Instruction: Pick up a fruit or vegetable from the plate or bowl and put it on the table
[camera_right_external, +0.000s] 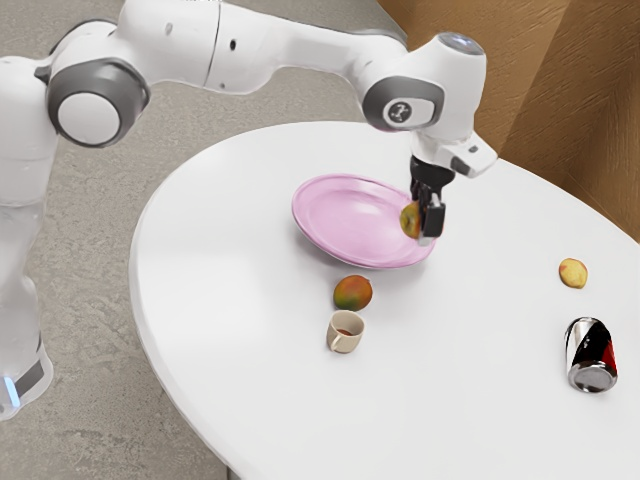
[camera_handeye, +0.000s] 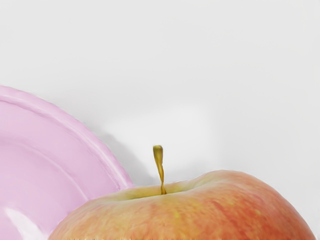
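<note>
The apple (camera_right_external: 409, 221) is in the grasp of the black gripper (camera_right_external: 424, 224), above the pink plate's (camera_right_external: 345, 222) rim on the exterior view's right. The gripper's fingers stand apart by the fruit's width, closed against its sides. In the wrist view its stem (camera_handeye: 159, 167) points up toward the hand. On the white table (camera_right_external: 230, 330), a mango (camera_right_external: 353, 293) lies near the plate's rim, with a beige cup (camera_right_external: 345, 332) just beside it. Toward the table's edge on the exterior view's right are a yellow fruit (camera_right_external: 573, 273) and a can (camera_right_external: 590, 355).
</note>
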